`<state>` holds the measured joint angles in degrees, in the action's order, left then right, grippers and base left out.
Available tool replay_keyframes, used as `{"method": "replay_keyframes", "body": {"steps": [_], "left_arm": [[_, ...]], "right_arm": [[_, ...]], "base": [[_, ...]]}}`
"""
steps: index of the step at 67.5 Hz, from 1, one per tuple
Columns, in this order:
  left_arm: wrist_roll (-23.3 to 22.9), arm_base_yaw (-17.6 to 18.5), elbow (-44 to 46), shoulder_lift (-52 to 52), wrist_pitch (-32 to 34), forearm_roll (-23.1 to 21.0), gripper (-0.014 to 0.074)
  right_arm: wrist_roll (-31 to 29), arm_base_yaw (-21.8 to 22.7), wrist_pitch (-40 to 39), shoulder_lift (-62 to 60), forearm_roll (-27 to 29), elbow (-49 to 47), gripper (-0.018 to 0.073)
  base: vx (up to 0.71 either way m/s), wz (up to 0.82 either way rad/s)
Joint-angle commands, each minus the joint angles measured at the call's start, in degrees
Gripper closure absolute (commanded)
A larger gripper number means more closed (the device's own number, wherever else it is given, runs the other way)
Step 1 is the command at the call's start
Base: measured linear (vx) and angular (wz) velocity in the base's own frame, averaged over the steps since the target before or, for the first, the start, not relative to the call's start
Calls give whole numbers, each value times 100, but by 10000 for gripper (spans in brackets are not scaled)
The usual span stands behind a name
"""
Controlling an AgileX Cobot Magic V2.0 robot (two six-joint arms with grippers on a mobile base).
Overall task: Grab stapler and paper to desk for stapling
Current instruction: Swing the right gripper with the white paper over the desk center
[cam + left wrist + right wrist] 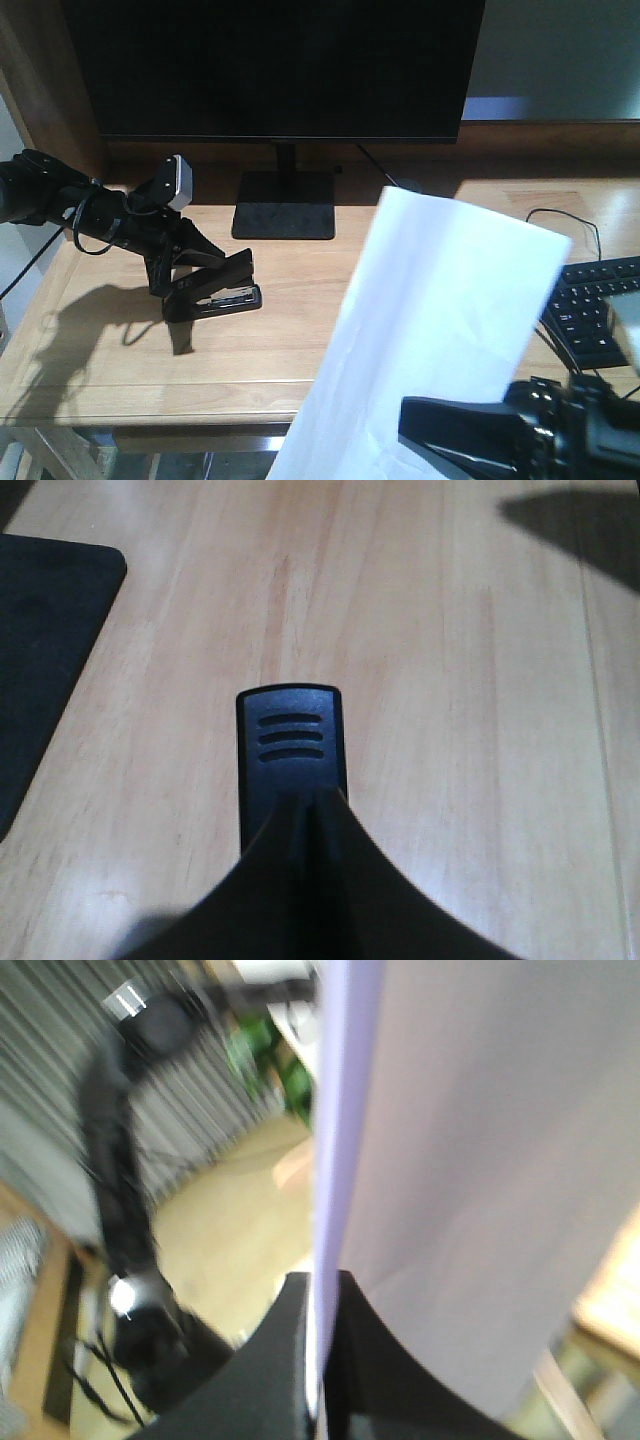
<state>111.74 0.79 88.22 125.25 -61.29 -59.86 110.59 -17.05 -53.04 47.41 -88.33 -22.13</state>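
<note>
At the desk (120, 370), the left gripper (312, 808) pinches the stapler (291, 735).

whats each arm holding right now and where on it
The left tool grips the small black stapler toward its rear end; the right tool pinches the large white paper sheet at its right edge.

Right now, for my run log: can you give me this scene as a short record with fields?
left gripper: shut on stapler, over left part of desk
stapler contact with desk: cannot tell
right gripper: shut on paper
paper pose: held up and tilted at front right, not lying flat
also on desk: monitor at back, keyboard at right
stapling: not yet done, paper and stapler apart
</note>
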Motion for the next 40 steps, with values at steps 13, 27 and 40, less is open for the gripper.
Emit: {"method": "replay_keyframes", "body": {"steps": [13,27,40], "left_arm": [[-57,12,139,-335,-186,-335,603],[-57,12,139,-335,-186,-335,603],[-57,12,139,-335,-186,-335,603]], "right_arm": [[567,13,-80,1321,-761,-1046,561],[556,-347,-69,2283,-772,-1732,561],[614,-798,258,3134,-582,-2482,561]], "base": [[0,0],[0,0],[0,0]]}}
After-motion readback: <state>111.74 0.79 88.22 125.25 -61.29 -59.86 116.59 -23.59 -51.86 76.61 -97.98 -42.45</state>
